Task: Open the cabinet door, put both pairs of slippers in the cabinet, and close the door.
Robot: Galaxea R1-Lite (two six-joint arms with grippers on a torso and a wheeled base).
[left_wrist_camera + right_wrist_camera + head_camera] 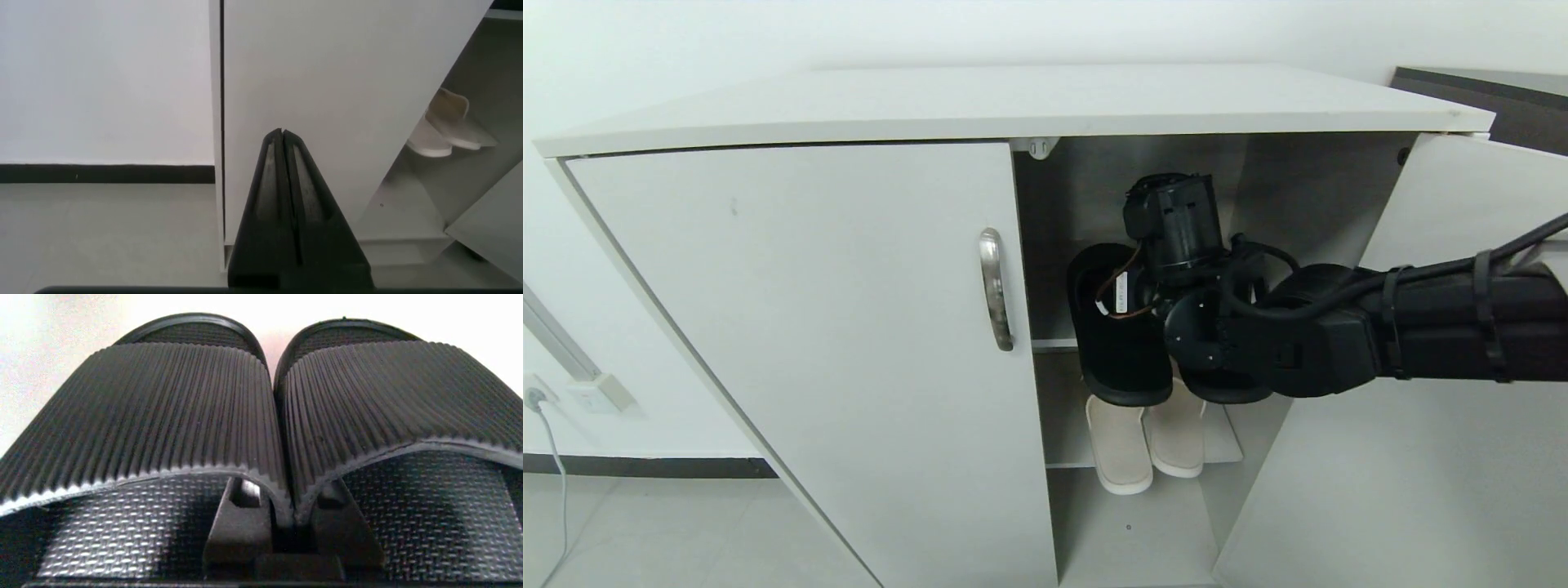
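Observation:
The white cabinet has its right door swung open and its left door closed. A pair of black slippers is held heels-outward inside the open half, over the upper shelf. My right gripper is shut on the black slippers, pinching the inner edges of both ribbed straps together. A pair of white slippers lies on the lower shelf, heels sticking out past its edge. My left gripper is shut on nothing, low before the closed door, with the white slippers off to its side.
The closed door carries a metal handle. The cabinet floor below the lower shelf is bare. A wall socket with a cable sits at the far left, above grey floor tiles.

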